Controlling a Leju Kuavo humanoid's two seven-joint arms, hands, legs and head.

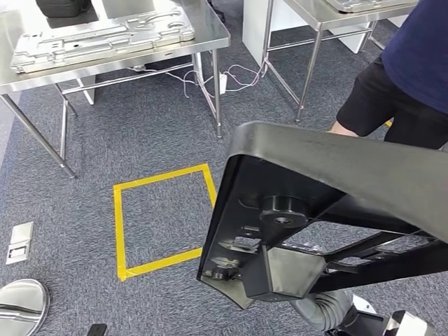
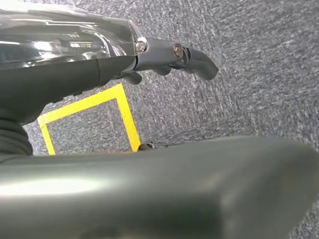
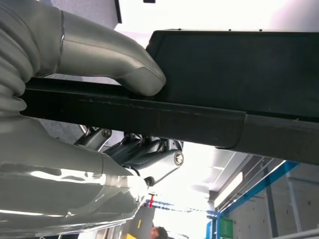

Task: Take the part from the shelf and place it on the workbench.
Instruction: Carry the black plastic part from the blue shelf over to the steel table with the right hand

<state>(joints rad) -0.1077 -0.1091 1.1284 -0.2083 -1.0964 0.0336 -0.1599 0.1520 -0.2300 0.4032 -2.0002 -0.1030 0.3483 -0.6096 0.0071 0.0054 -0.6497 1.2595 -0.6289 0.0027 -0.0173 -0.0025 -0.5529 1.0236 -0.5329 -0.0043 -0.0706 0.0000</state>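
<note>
While the big black part (image 1: 338, 210) fills the right half of the head view, it hangs in the air above the grey carpet (image 1: 158, 133), tilted, with its broad smooth edge uppermost and its underside turned toward the camera. That underside is busy: a round boss at the middle, ribs, open struts running off to the right, small metal fittings low on the left corner. Matte black all over, curved at the corner. In the right wrist view the right hand (image 3: 112, 99) has it clamped, the thick grey thumb (image 3: 131, 74) pressed flat on top of a dark bar of the part, the darker fingers (image 3: 150, 162) curled in beneath it. The left hand (image 2: 177, 57) hangs over the carpet with its fingers extended and nothing in them. On the floor, a square of yellow tape (image 1: 158, 220) lies just left of the part. Further off stands a steel surface (image 1: 211, 31) carrying a flat silver metal plate (image 1: 106, 35). A person (image 1: 407, 77) in a dark top stands at the right, close behind the part
</note>
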